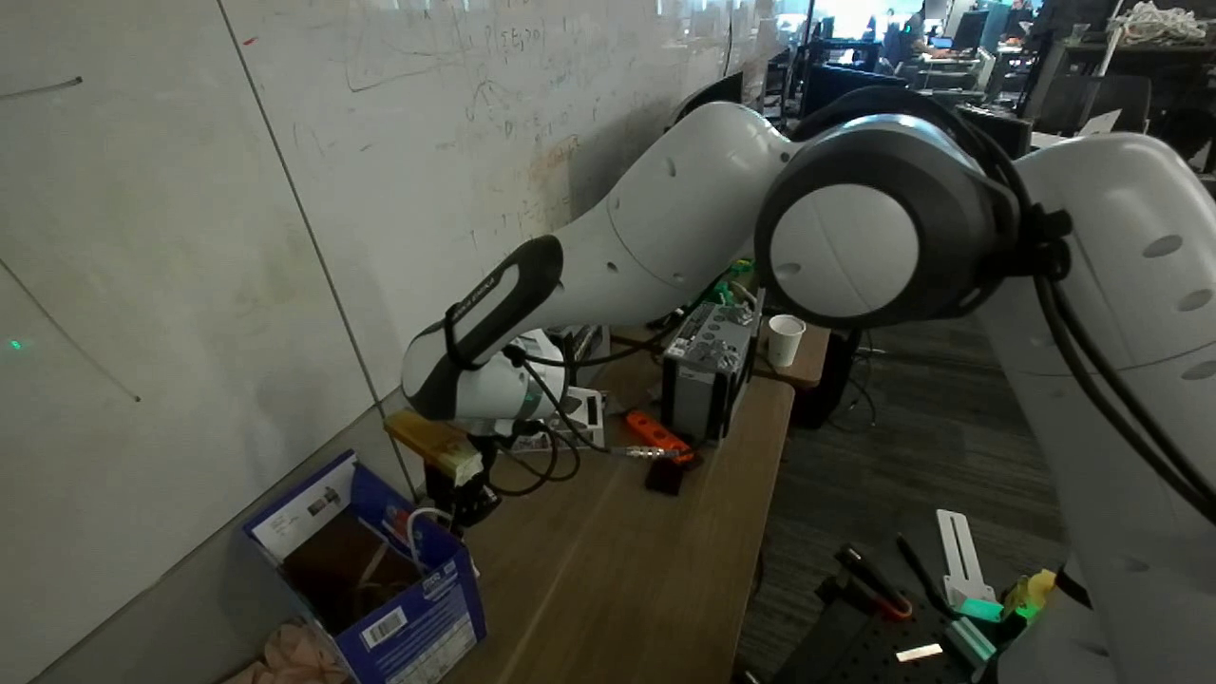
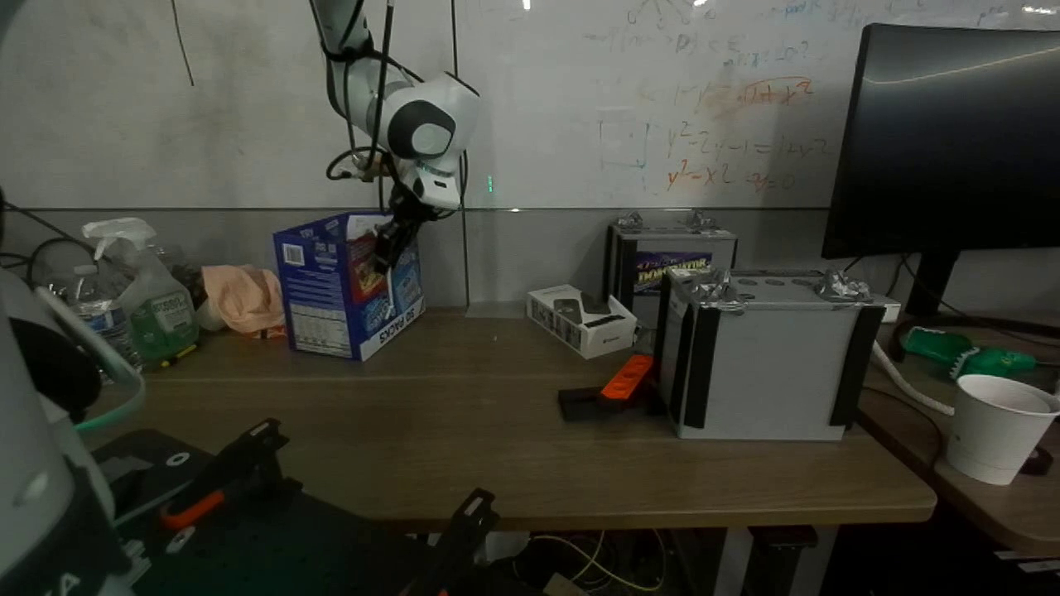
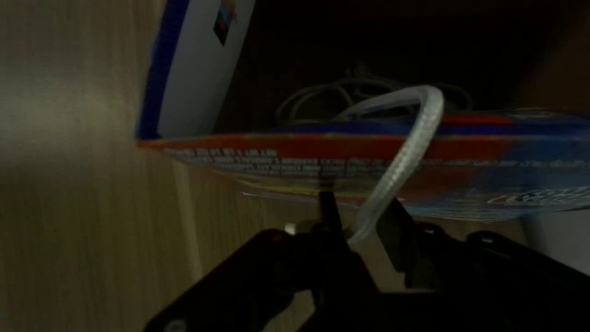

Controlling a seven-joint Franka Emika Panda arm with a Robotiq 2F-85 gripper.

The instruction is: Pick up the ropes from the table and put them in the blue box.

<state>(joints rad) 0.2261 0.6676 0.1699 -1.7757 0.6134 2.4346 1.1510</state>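
The blue box (image 2: 319, 285) is printed card, smooth outside and matt within. Over the box's rim runs a rope (image 3: 412, 147) of braided textile, finely ribbed; just outside the box, the jaws look dull. Beneath the box, the surface (image 2: 480, 414) shows wood grain under a satin sheen. Behind the box, the smooth whiteboard (image 2: 248, 99) gives me back spots of light. Higher than the box, the robot arm (image 1: 655, 228) wears slick, plastic-looking shells. Beside the box sits rumpled, matt cloth (image 2: 244, 300), and farther from the box a translucent plastic spray bottle (image 2: 156, 302). Well apart from the box, crumpled shiny foil (image 2: 716, 290) tops a flat-sided, matt case (image 2: 774, 364).
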